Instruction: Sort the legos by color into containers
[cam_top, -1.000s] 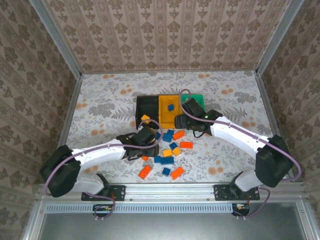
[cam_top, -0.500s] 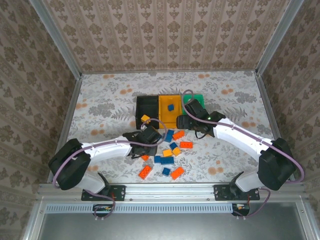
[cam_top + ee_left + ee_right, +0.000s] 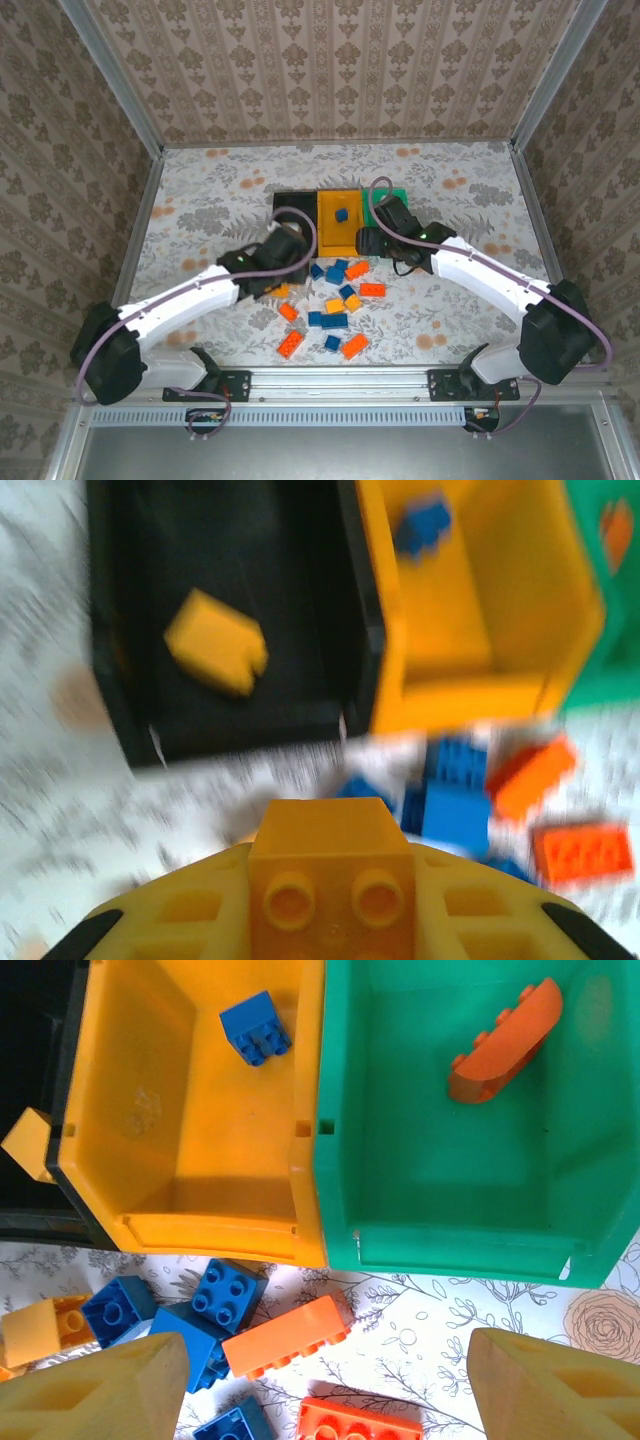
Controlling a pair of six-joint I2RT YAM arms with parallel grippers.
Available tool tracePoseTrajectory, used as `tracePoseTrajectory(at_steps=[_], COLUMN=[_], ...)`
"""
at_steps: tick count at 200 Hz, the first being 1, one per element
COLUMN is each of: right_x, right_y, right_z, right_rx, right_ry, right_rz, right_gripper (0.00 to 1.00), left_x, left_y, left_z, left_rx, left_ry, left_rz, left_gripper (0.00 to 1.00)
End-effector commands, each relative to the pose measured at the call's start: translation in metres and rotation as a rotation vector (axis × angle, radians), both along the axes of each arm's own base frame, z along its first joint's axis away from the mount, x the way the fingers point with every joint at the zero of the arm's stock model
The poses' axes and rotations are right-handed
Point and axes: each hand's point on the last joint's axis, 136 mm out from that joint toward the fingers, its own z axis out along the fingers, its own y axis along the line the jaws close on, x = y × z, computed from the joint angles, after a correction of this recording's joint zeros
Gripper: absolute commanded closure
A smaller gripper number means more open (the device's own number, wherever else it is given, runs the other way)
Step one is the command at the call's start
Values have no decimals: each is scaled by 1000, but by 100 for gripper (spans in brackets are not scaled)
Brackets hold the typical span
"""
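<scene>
- Lifted toward the black plastic bin (image 3: 120,710), left end effector (image 3: 330,905) pinching a small yellow-orange plastic brick (image 3: 330,845).
- Probably ready to drop there.
- Right end effector (image 3: 325,1380) wide, empty, by the green plastic bin (image 3: 450,1245).

Ahead of my left gripper (image 3: 330,925), the black bin (image 3: 230,730) and loose legos (image 3: 455,815) are blurred. The yellow brick (image 3: 330,855) it clamps is cut off below.

The left gripper (image 3: 330,905) has pale yellow fingers (image 3: 170,925) around a yellow-orange brick (image 3: 330,845). Beyond them, a black bin (image 3: 110,710) holds a yellow-orange piece (image 3: 215,640). Ahead of the right gripper (image 3: 325,1385), whose fingers (image 3: 100,1390) are also pale yellow, a yellow-orange bin (image 3: 190,1200) holds a blue brick (image 3: 256,1027) and a green bin (image 3: 450,1230) holds a red-orange brick (image 3: 505,1040). The tablecloth (image 3: 430,1320) is white with grey flowers.
</scene>
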Motion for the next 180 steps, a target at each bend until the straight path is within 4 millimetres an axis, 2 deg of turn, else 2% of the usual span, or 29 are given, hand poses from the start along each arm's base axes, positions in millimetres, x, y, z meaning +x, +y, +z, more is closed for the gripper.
tracePoseTrajectory(at_steps=[1,26,50,77,89,101,121,144,174,180], right_x=[-3,-6,-9,-15,-18,-22,-29,-36,-53,-56], right_y=[-9,-11,-12,-13,-14,-13,-12,-12,-12,-10], right_z=[-3,-6,-7,-9,-10,-11,-13,-19,-39,-43], right_rx=[-5,-8,-4,7,11,21,36,43,27,24], right_ry=[0,9,14,20,22,26,39,62,117,129], right_rz=[-35,-37,-32,-22,-19,-7,12,22,49,59], right_gripper=[25,25,25,25,25,25,24,24,23,23], left_x=[35,74,101,116,119,120,120,113,87,79], left_y=[4,0,1,-1,-3,-5,-11,-20,-31,-33], left_z=[11,6,-12,-33,-38,-39,-27,4,44,50], left_rx=[49,92,120,151,159,153,112,56,-47,-64], left_ry=[-40,-48,-19,31,42,45,32,-21,-93,-103], left_rz=[-10,5,35,49,46,47,40,22,-26,-39], left_gripper=[76,77,77,75,70,60,46,32,10,2])
